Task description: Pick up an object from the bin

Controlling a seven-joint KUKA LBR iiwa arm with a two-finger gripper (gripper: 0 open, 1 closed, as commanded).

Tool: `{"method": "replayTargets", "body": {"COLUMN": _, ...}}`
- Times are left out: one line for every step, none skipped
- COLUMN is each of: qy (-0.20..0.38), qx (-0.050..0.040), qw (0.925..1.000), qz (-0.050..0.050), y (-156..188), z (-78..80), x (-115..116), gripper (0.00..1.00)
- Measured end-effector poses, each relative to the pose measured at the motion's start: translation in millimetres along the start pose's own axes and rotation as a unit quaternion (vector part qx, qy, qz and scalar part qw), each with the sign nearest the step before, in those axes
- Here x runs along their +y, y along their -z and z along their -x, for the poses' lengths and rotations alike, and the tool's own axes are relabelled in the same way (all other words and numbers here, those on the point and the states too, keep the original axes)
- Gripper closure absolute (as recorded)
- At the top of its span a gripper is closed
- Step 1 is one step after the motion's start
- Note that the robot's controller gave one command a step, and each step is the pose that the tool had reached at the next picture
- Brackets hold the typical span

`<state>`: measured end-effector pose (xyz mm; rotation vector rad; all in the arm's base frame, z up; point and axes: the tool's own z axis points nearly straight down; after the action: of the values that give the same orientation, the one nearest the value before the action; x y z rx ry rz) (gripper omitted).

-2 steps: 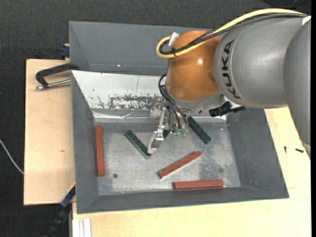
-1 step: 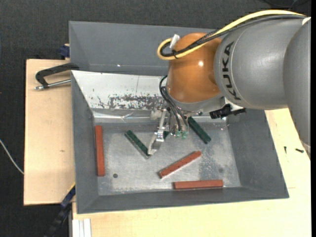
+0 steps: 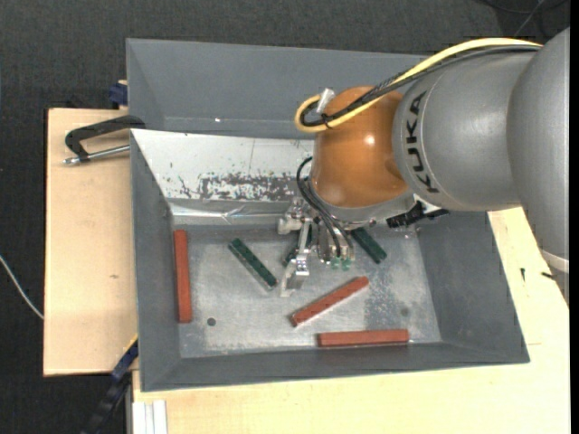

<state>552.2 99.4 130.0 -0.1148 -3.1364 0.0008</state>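
Observation:
My gripper point(image 3: 312, 259) hangs low over the middle of the bin floor, under the orange wrist cover. A dark green bar point(image 3: 252, 263) lies slanted just to its left. Just below and right of it, a red-brown bar point(image 3: 330, 301) lies slanted on the floor. Another dark green bar point(image 3: 370, 246) pokes out on its right, partly hidden by the wrist.
A second red-brown bar point(image 3: 362, 337) lies flat along the front wall. A third red-brown bar point(image 3: 183, 276) lies along the left wall. The arm covers the bin's back right part.

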Motion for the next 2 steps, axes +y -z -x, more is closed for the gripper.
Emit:
{"method": "replayTargets", "body": {"qy": -0.025, "qx": 0.0015, "qw": 0.9997, "qz": 0.003, "y": -52.0, "z": 22.0, "x": 3.7, "gripper": 1.00}}
{"method": "replayTargets", "body": {"qy": -0.025, "qx": 0.0007, "qw": 0.9997, "qz": 0.003, "y": -51.9, "z": 22.3, "x": 3.7, "gripper": 1.00}}
